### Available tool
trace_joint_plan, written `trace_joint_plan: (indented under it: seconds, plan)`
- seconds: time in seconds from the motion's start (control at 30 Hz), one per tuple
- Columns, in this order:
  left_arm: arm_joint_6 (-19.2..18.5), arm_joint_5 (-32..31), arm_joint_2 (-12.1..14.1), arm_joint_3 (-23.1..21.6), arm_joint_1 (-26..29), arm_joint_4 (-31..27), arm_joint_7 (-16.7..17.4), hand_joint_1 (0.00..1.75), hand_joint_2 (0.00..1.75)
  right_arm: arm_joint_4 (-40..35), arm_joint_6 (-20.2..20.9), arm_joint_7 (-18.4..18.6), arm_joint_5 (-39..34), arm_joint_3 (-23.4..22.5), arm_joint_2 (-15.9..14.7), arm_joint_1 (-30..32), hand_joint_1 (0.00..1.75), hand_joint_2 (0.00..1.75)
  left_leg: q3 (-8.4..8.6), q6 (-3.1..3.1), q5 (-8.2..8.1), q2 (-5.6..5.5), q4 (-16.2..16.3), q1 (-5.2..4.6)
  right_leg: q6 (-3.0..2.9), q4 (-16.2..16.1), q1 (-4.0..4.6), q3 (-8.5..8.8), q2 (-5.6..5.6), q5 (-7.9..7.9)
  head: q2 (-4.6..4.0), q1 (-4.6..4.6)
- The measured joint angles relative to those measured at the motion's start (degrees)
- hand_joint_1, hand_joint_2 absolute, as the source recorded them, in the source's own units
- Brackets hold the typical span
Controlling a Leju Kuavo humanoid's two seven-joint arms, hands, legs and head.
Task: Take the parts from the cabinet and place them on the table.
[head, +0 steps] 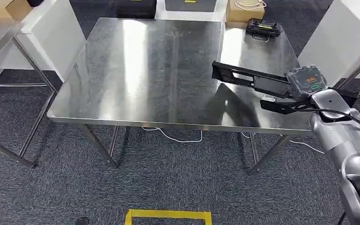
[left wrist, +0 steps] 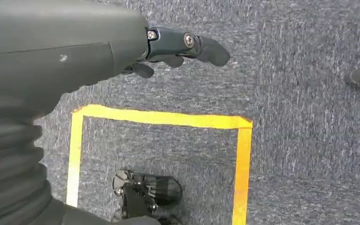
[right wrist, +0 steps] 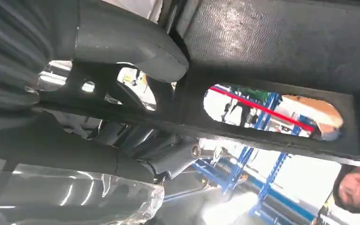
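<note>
The counter (head: 159, 70) is bare brushed steel, silver-grey with pale streaks of reflected light. The part (head: 251, 79) held over it is matt black, and in the right wrist view its surface (right wrist: 281, 42) shows a fine pebbled grain. The right hand (head: 309, 84) is grey, with a small green mark and an orange one on its back, possibly labels. The right arm (head: 347, 140) is silver. The carpet (head: 168, 178) is mottled blue-grey, marked with yellow tape (left wrist: 159, 117) in a rectangular outline. The left hand (left wrist: 75, 51) is dull grey, its fingers (left wrist: 192, 44) darker, near black. A black case (head: 263, 28) with yellow trim lies at the counter's far corner.
</note>
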Motion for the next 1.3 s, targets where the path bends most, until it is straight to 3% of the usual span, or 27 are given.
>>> trace_joint_plan:
  seconds: [0.03, 0.07, 0.1, 0.13, 0.17, 0.2, 0.3, 0.33, 0.4, 0.47, 0.5, 0.53, 0.6, 0.67, 0.7, 0.8, 0.83, 0.87, 0.93, 1.0, 1.07, 1.1, 1.13, 1.17, 1.2, 1.23, 1.3]
  plan:
    - [0.00, 0.00, 0.00, 0.00, -0.01, 0.00, 0.00, 0.00, 1.75, 0.02, 0.00, 0.00, 0.00, 0.00, -0.02, 0.12, 1.75, 1.75, 0.35, -0.44, -0.31, 0.01, 0.04, 0.36, 1.26, -2.58, -0.62, 1.09, -0.09, 1.31, 0.00, -0.02]
    - [-0.02, -0.02, 0.00, -0.02, -0.02, 0.00, 0.00, 0.00, 1.75, 0.02, 0.00, 0.00, 0.02, 0.00, -0.06, 0.15, 1.75, 1.75, 0.84, -1.01, -0.71, 0.03, 0.08, 0.75, 2.70, -7.29, -1.21, 3.38, -0.26, 3.46, 0.00, 0.00]
    - [-0.04, -0.09, 0.00, -0.02, -0.04, 0.00, 0.00, 0.00, 1.75, 0.02, 0.00, 0.00, 0.02, 0.00, -0.13, 0.14, 1.75, 1.75, 1.36, -1.62, -1.22, 0.06, 0.23, 1.16, 3.67, -13.26, -1.82, 6.31, -0.60, 6.08, 0.00, 0.00]
    - [-0.15, -0.09, 0.00, -0.02, -0.05, -0.02, 0.00, 0.00, 1.75, 0.02, 0.02, 0.00, 0.02, 0.00, -0.24, 0.26, 1.75, 1.75, 1.74, -2.46, -1.91, 0.16, 0.47, 1.11, 4.82, -18.47, -2.37, 8.64, -0.91, 7.33, 0.00, 0.07]
    - [-0.13, -0.09, 0.33, -0.04, -0.20, -0.07, 0.04, 0.00, 1.75, 0.24, 0.07, -0.02, 0.07, 0.02, -0.20, 0.00, 1.75, 1.75, 1.59, -2.85, -2.15, 0.17, 0.64, 1.33, 3.29, -18.40, -1.56, 8.37, -0.49, 4.80, 0.00, 0.26]
    - [-0.15, -0.13, 0.28, -0.07, -0.31, -0.13, 0.08, 0.00, 1.75, 0.24, 0.20, -0.07, 0.11, 0.02, -0.37, -0.26, 1.75, 1.75, 1.24, -3.36, -2.50, 0.23, 0.65, 1.01, 1.93, -18.21, -1.00, 9.14, -0.53, 5.34, 0.00, 0.27]
    - [-0.13, -0.17, 0.26, -0.11, -0.40, -0.22, 0.39, 0.00, 1.75, 0.26, 0.22, -0.22, 0.42, 0.07, -0.70, 0.14, 1.75, 1.75, 1.38, -4.00, -3.02, 0.20, 1.73, 1.41, 0.18, -17.69, -1.77, 9.39, -0.17, 5.18, 0.00, -0.26]
    - [-0.11, -0.17, 0.33, -0.11, -0.58, -0.31, 0.42, 0.00, 1.75, 0.26, 0.20, -0.22, 0.46, 0.07, -0.59, 0.22, 1.75, 1.75, 0.36, -4.32, -2.44, 0.38, 3.73, 1.67, -0.19, -17.75, -1.77, 9.72, 0.05, 4.91, 0.00, -0.33]
    - [0.00, -0.26, 0.31, -0.13, -0.75, -0.31, 0.48, 0.00, 1.75, 0.26, 0.20, -0.22, 0.48, 0.09, -0.72, 0.17, 1.75, 1.75, -4.09, -5.09, -4.16, 0.43, 11.26, 1.80, -1.14, -17.82, -1.59, 10.45, 0.07, 4.24, 0.00, -0.31]
    - [0.02, -0.26, 0.28, -0.13, -0.74, -0.31, 0.50, 0.00, 1.75, 0.37, 0.20, -0.24, 0.50, 0.09, -0.57, 0.48, 1.75, 1.75, -9.22, -5.62, -8.36, 0.44, 18.13, 1.81, -1.54, -17.81, -1.22, 11.21, 0.28, 3.43, 0.00, -0.31]
    - [0.02, -0.26, 0.24, -0.13, -0.74, -0.31, 0.52, 0.00, 1.75, 0.39, 0.18, -0.24, 0.48, 0.09, -0.57, 0.71, 1.75, 1.75, -11.03, -5.34, -9.14, 0.43, 19.28, 1.79, -1.62, -17.80, -0.97, 11.75, 0.45, 2.97, 0.00, -0.28]
    - [0.02, -0.28, 0.24, -0.13, -0.73, -0.31, 0.55, 0.00, 1.75, 0.42, 0.17, -0.24, 0.48, 0.09, -0.57, 0.86, 1.75, 1.75, -11.45, -4.97, -8.31, 0.42, 18.24, 1.71, -1.63, -17.80, -0.70, 12.33, 0.55, 2.55, 0.00, -0.35]
    - [0.02, -0.35, 0.24, -0.13, -0.73, -0.31, 0.63, 0.00, 1.75, 0.42, 0.13, -0.39, 0.48, 0.09, -0.57, 0.91, 1.75, 1.75, -9.57, -3.19, -2.34, 0.39, 10.78, 1.17, -1.78, -17.87, 0.08, 13.87, 0.68, 1.55, 0.00, -0.33]
    - [0.11, -0.35, 0.74, -0.13, -0.66, -0.31, 0.66, 0.00, 1.75, 0.55, 0.13, -0.42, 0.42, 0.09, -0.46, 1.08, 1.75, 1.75, -6.95, 0.10, 5.55, 0.16, 1.78, -0.59, -1.91, -18.08, 0.03, 15.09, 0.71, 0.66, 0.00, -0.02]
    - [0.07, -0.42, 0.63, -0.15, -0.69, -0.28, 0.72, 0.00, 1.75, 0.63, 0.11, -0.42, 0.33, 0.09, -0.41, 1.13, 1.75, 1.75, -6.72, 0.29, 4.48, 0.07, 1.51, -0.81, -1.53, -18.44, 0.45, 15.52, 0.97, 0.32, 0.00, 0.00]
    - [-0.07, -0.46, 0.50, -0.15, -0.80, -0.37, 0.20, 0.00, 1.75, 0.66, 0.04, -0.52, 0.35, 0.09, -0.48, 1.00, 1.75, 1.75, -5.97, 0.25, 4.97, 0.16, 0.73, -1.13, -0.96, -18.90, 0.54, 15.72, 1.03, -0.02, 0.00, -0.22]
    - [-0.02, -0.44, 0.37, -0.15, -0.87, -0.46, -0.15, 0.00, 1.75, 0.46, -0.02, -0.59, 0.39, 0.09, -0.68, 1.21, 1.75, 1.75, -4.78, 0.15, 5.35, 0.36, -0.87, -0.21, -0.86, -18.59, 0.92, 15.22, 0.72, -0.60, 0.00, -0.05]
    - [0.09, -0.42, 0.31, -0.15, -0.91, -0.48, -0.48, 0.00, 1.75, 0.48, -0.11, -0.61, 0.35, 0.09, -0.83, 1.18, 1.75, 1.75, -4.17, 0.09, 5.35, 0.23, -1.44, -0.39, -0.74, -16.89, 0.70, 14.85, 0.23, -1.06, 0.00, 0.02]
    - [0.20, -0.39, 0.26, -0.15, -1.07, -0.48, -0.68, 0.00, 1.75, 0.57, -0.11, -0.63, 0.17, 0.09, -0.98, 1.13, 1.75, 1.75, -4.05, 0.52, 4.76, 0.16, -1.15, -0.38, -0.80, -8.23, 0.34, 9.53, 0.23, -3.60, 0.00, 0.02]
    - [0.20, -0.39, 0.02, -0.15, -1.05, -0.48, -0.74, 0.00, 1.75, 0.68, -0.11, -1.14, 0.17, 0.09, -0.98, 2.01, 1.75, 1.75, -3.88, 0.27, 4.12, -0.02, -0.90, -0.41, -0.09, -2.53, -0.29, 4.91, 0.22, -4.47, 0.00, 0.00]
    - [0.17, -0.37, -0.13, -0.15, -1.03, -0.46, -0.74, 0.00, 1.75, 0.72, -0.11, -1.27, 0.15, 0.09, -0.98, 2.47, 1.75, 1.75, -3.80, -0.30, 3.19, -0.20, 0.00, -0.20, 1.64, -6.27, -1.06, 5.15, 0.09, -1.13, 0.00, 0.02]
    - [0.20, -0.35, -0.26, -0.15, -1.03, -0.46, -0.74, 0.00, 1.75, 0.72, -0.11, -1.29, 0.13, 0.09, -1.00, 2.39, 1.75, 1.75, -3.81, -0.78, 2.41, -0.23, 0.93, -0.01, 2.87, -11.87, -1.62, 7.20, -0.12, 2.02, 0.00, 0.02]
    - [0.17, -0.35, -0.28, -0.15, -1.03, -0.46, -0.74, 0.00, 1.75, 0.72, -0.11, -1.29, 0.13, 0.09, -1.00, 2.31, 1.75, 1.75, -3.81, -1.32, 1.57, -0.22, 1.98, 0.24, 3.48, -16.81, -2.01, 9.12, -0.52, 3.74, 0.00, 0.02]
    - [0.20, -0.31, 0.02, -0.13, -1.06, -0.50, -0.79, 0.00, 1.75, 0.79, -0.11, -1.29, 0.07, 0.11, -0.85, 2.60, 1.75, 1.75, -3.93, -1.84, 1.14, -0.32, 2.01, 0.11, 3.05, -15.05, -1.50, 8.65, -0.49, 3.28, 0.00, -0.06]
    - [0.20, -0.22, -0.07, -0.13, -1.06, -0.50, -0.79, 0.00, 1.75, 0.83, -0.11, -1.38, 0.05, 0.11, -0.99, 2.23, 1.75, 1.75, -4.39, -2.29, 0.69, -0.28, 3.10, 0.04, 2.56, -16.37, -1.04, 9.76, -0.05, 3.08, 0.00, 0.42]
    - [0.22, -0.22, -0.09, -0.13, -1.05, -0.50, -0.85, 0.00, 1.75, 0.83, -0.11, -1.35, 0.02, 0.11, -0.94, 2.37, 1.75, 1.75, -4.44, -2.44, 0.66, -0.27, 3.11, 0.08, 1.45, -15.70, -1.06, 9.68, 0.13, 2.88, 0.00, -0.02]
    - [0.55, -0.15, -0.13, -0.13, -0.96, -0.48, -1.05, 0.00, 1.75, 0.85, -0.13, -1.35, -0.05, 0.11, -0.83, 2.51, 1.75, 1.75, -4.31, -2.53, 0.54, -0.25, 3.13, 0.16, 1.08, -15.70, -0.92, 9.65, 0.22, 2.74, 0.00, -0.18]
